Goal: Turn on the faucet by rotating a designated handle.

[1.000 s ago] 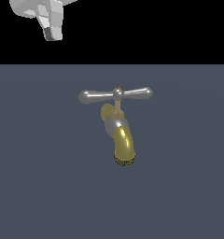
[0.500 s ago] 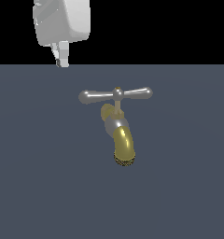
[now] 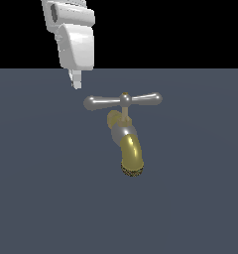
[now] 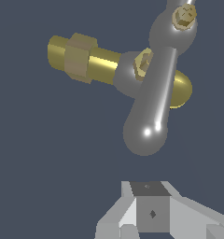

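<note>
Hand hovers near shiny silver handle on brass faucet.

- The gripper hangs above and toward the exterior view's left of the handle, apart from it, with bare dark floor showing between them.
- In the wrist view, a gap of bare floor separates the fingertips from the handle's nearest rounded end; nothing lies across it.
- The crossbar runs sideways over the faucet, so the brass spout under it blocks passage beneath the bar's middle.
- Both bulbous ends stick out into open space, clear of the spout.
- The floor on every side of the faucet carries no other object.
</note>
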Tool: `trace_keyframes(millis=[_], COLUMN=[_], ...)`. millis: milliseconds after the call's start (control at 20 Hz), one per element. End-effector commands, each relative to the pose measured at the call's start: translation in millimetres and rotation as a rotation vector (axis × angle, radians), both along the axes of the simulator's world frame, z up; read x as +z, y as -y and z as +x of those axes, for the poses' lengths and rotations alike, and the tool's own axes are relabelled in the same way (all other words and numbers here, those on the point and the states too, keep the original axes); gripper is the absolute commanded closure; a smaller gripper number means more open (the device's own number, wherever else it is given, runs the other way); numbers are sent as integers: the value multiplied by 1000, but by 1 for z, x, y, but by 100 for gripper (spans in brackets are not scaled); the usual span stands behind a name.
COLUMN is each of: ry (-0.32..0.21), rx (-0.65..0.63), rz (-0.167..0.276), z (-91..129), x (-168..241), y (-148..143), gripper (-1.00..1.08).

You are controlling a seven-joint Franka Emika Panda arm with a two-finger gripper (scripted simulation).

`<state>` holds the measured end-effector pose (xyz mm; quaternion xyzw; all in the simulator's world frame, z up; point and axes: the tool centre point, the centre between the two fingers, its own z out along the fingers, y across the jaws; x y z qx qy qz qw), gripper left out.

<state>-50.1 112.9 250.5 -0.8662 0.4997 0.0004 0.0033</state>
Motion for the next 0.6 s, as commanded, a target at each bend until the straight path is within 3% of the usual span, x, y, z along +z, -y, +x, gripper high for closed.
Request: trace_keyframes(millis=[0, 550], ry=[0, -3], rx=[-50, -208], rz=[-1, -6], z=[12, 48], x=[-11, -45], y=[2, 13], gripper=[108, 108])
